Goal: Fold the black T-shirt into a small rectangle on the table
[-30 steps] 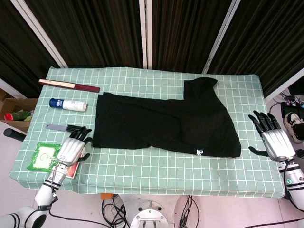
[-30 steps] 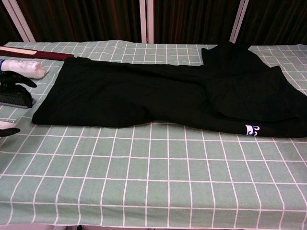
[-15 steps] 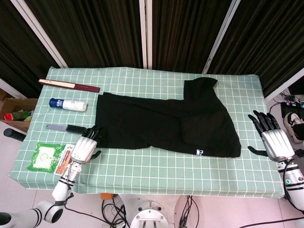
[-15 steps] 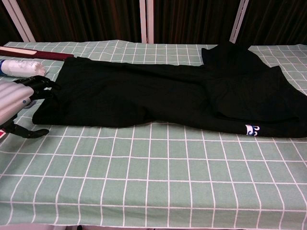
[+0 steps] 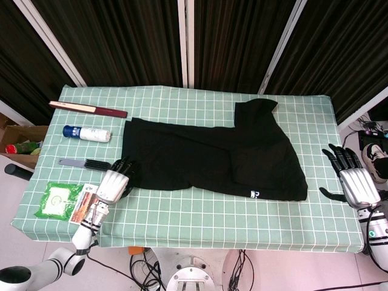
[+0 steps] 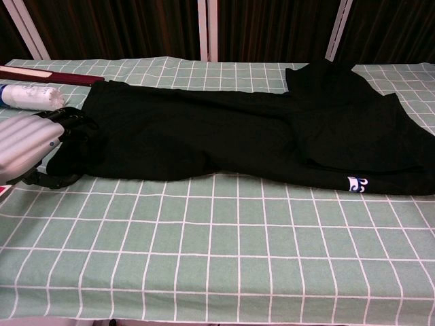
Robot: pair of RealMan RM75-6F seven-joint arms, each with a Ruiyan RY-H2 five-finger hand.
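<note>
Since a second ago the left hand [image 5: 114, 183] has travelled inward across the table [image 5: 200, 212], from over the green packet to the near left corner of the black T-shirt [image 5: 206, 154]; the right hand [image 5: 353, 182] has drifted slightly outward, and the shirt has not shifted.

Largest is the table, covered in a green cloth with a white grid, lying under the left hand and inward of the right hand. On it the black T-shirt is spread flat and partly folded, stretching from the left hand's fingertips [image 6: 75, 122] across the middle, with a sleeve standing up on the far side and a small white logo [image 6: 357, 183] on its near edge, toward the right hand. Whether the left hand has any cloth in its grasp cannot be told: in the chest view its fingers curl forward onto the shirt's corner and the thumb lies low against the hem, but no fold is seen pinched.

The right hand hangs off the table's right end, well apart from the shirt, fingers spread and holding nothing.

Beyond the left hand, further from the robot, lie a dark red stick [image 5: 88, 109], a white bottle with a blue cap [image 5: 87, 133], and a black comb [image 5: 83, 162]. Just outward of the left wrist sit a green packet [image 5: 56, 200] and a small orange-and-white card [image 5: 83, 206].
</note>
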